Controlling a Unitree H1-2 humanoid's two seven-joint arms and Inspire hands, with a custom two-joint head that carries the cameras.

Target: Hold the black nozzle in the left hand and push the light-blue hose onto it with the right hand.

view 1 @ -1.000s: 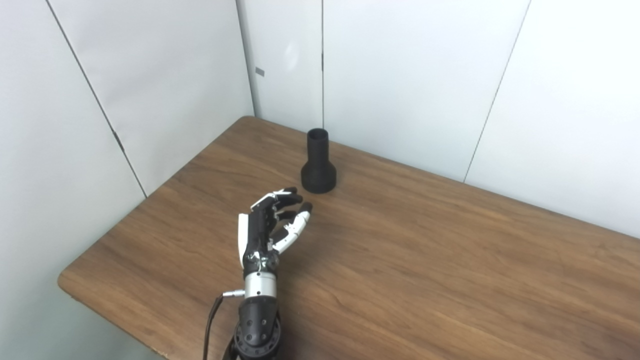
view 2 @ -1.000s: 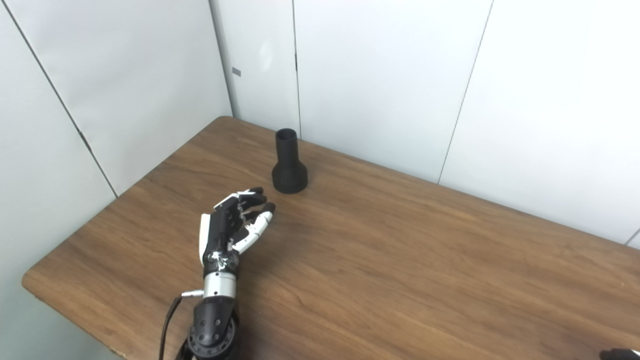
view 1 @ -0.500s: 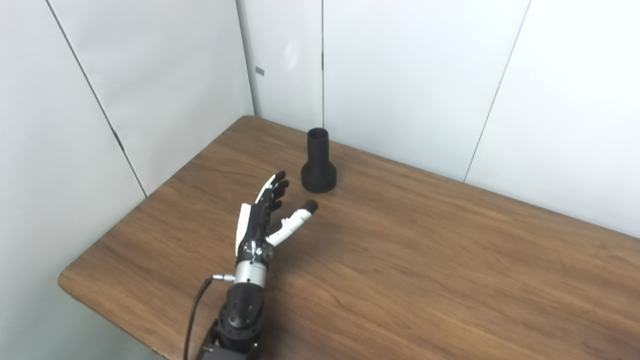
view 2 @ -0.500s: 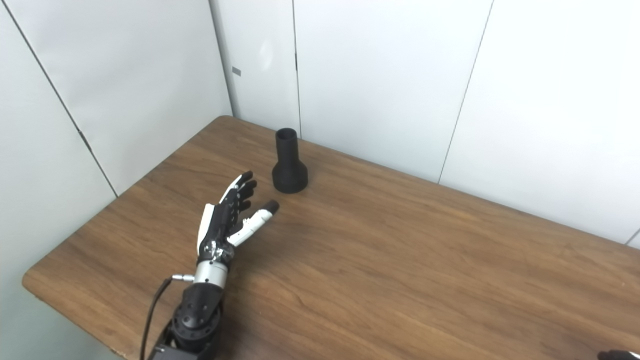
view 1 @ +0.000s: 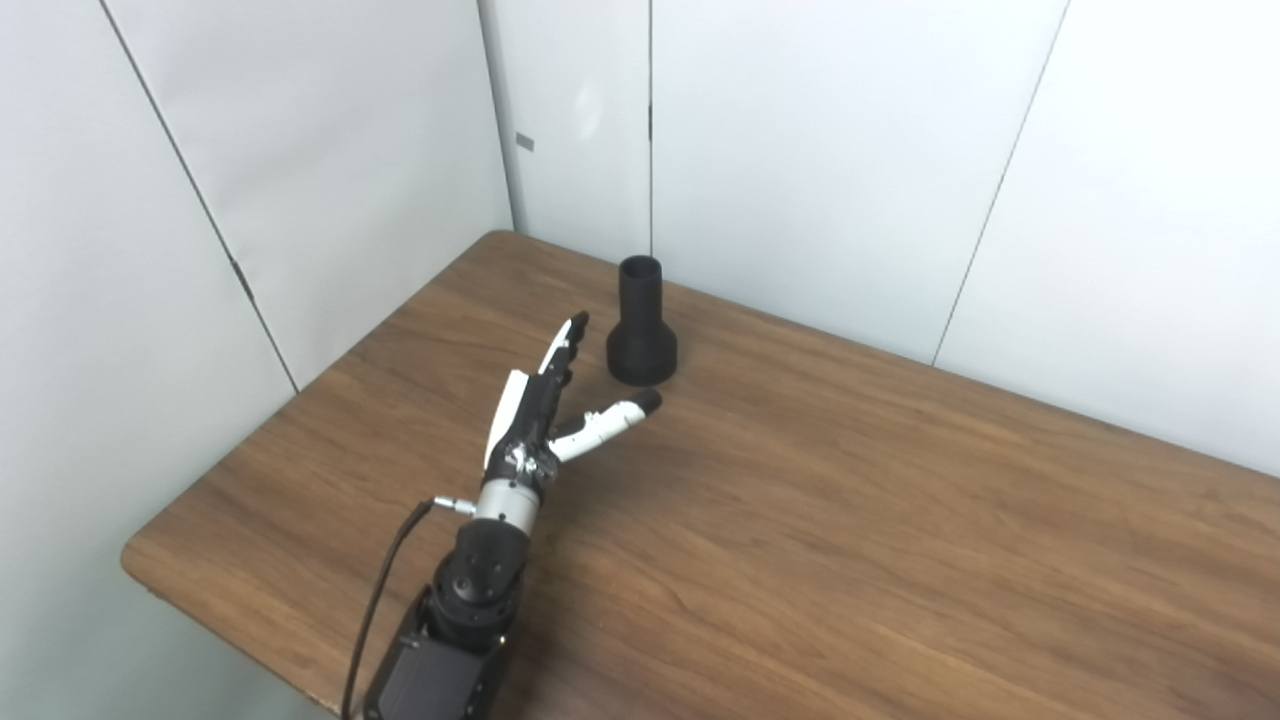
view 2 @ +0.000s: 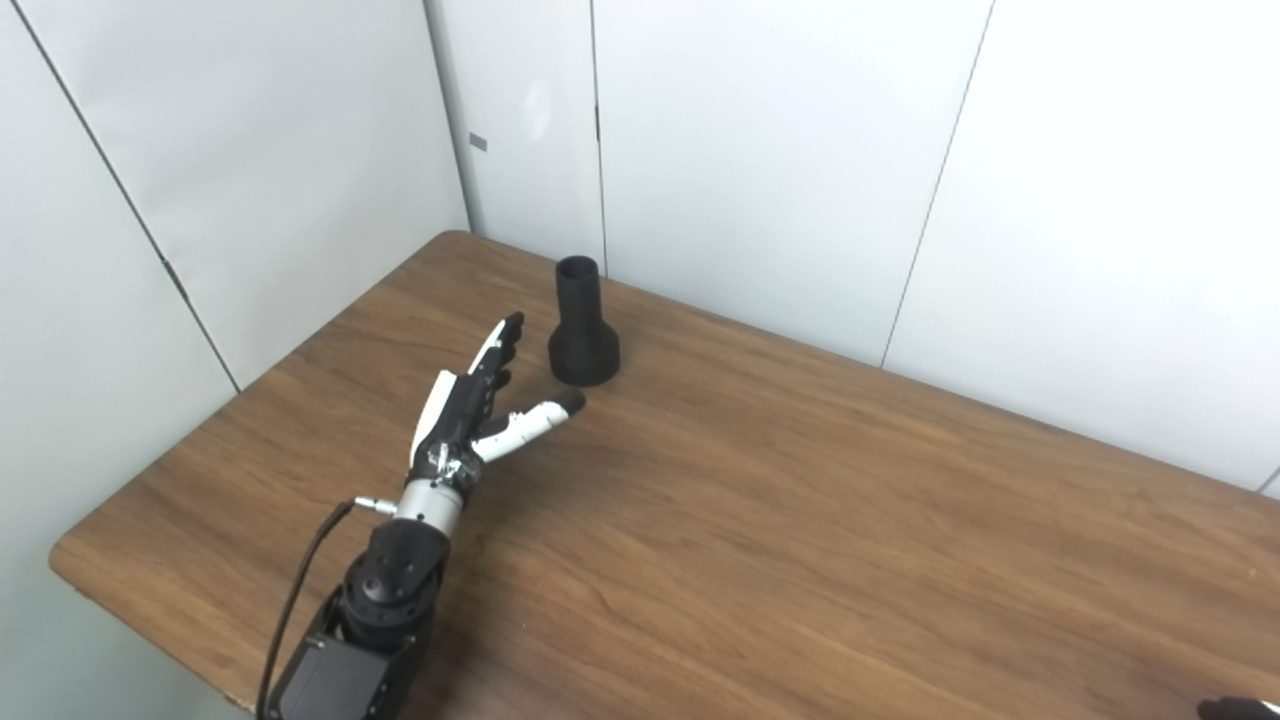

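The black nozzle (view 1: 640, 325) stands upright on its wide base, narrow neck up, near the table's far left corner. My left hand (view 1: 548, 408) is open just short of it and to its left. The fingers are stretched out beside the base and the thumb (view 1: 612, 418) points under it, touching nothing. No light-blue hose shows in either view. Only a dark sliver (view 2: 1238, 708) at the bottom right corner of the right eye view shows of my right hand, too little to read its state.
The brown wooden table (view 1: 850, 540) has its rounded left corner and front edge close to my left arm. White wall panels (view 1: 830, 150) stand right behind the nozzle and along the table's left side.
My left hand has reached forward towards the nozzle and its curled fingers have straightened out. The nozzle has not moved; the camera has shifted very slightly.
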